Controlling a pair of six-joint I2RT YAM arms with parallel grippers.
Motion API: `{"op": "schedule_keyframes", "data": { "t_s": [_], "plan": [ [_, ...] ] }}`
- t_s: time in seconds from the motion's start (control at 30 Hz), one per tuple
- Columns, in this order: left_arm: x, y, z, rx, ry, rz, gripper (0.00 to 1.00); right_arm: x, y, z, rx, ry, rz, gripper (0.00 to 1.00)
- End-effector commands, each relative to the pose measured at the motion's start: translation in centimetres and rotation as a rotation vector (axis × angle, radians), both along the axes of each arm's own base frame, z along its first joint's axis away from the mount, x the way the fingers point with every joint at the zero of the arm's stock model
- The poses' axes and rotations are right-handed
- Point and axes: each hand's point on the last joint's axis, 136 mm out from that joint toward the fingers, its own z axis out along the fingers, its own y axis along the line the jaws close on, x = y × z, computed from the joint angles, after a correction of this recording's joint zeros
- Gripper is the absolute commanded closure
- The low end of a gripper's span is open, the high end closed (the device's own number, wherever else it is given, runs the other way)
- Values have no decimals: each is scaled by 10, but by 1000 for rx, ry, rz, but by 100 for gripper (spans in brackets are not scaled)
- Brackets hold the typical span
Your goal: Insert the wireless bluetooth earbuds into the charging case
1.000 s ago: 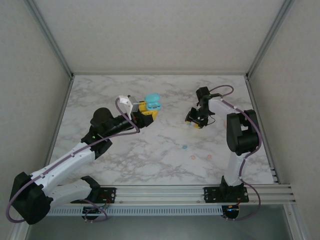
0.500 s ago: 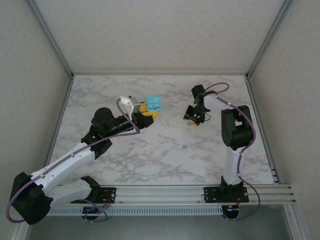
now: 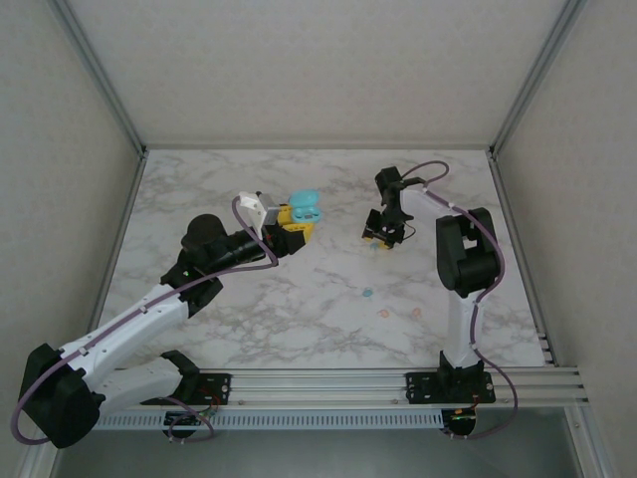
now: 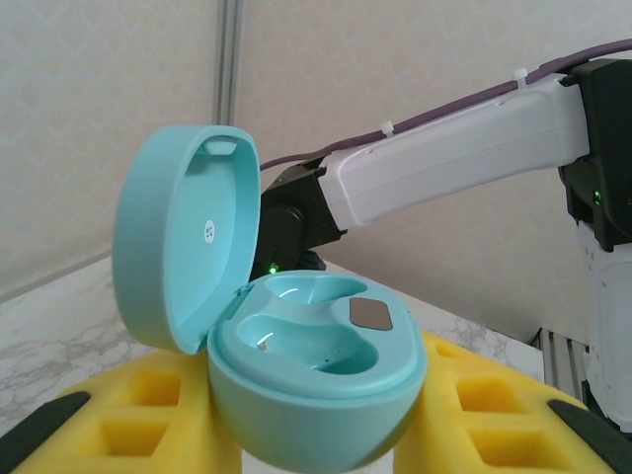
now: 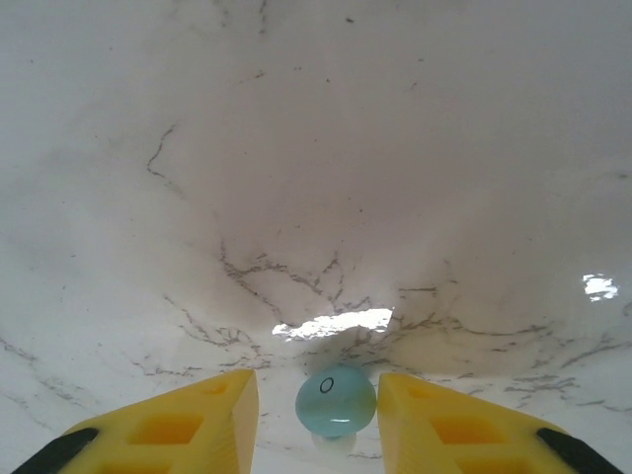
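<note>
From above, the left gripper [image 3: 291,221] sits just left of frame centre, clamped on the open teal case [image 3: 305,204], exactly where it was a second ago. The right gripper [image 3: 379,237] has crept a little up and left across the bench [image 3: 199,189], its elbow folding in. A loose teal earbud [image 3: 366,294] and two pink earbuds [image 3: 384,313] lie lower in the frame, well apart from it.

Left wrist view: the teal case [image 4: 316,365] gapes, lid thrown back, both pockets looking empty.

Right wrist view: the right gripper [image 5: 318,395] has its jaws apart, with a teal earbud [image 5: 336,400] between them at bottom centre, nearer the right finger. I'd say the pick is being lined up and nothing is seated yet.
</note>
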Motion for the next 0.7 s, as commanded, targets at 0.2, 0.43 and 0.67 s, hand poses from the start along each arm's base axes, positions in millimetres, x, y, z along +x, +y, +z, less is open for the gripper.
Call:
{"op": "schedule_keyframes", "data": {
  "t_s": [0.2, 0.43, 0.67],
  "plan": [
    [-3, 0, 19, -22, -41, -1, 78, -5, -6, -11, -85, 32, 44, 63],
    [-2, 0, 17, -20, -38, 0, 78, -5, -2, -12, -103, 31, 77, 67],
    [-1, -1, 15, -12, -33, 0, 77, -6, 9, -11, -131, 19, 165, 67]
  ]
}}
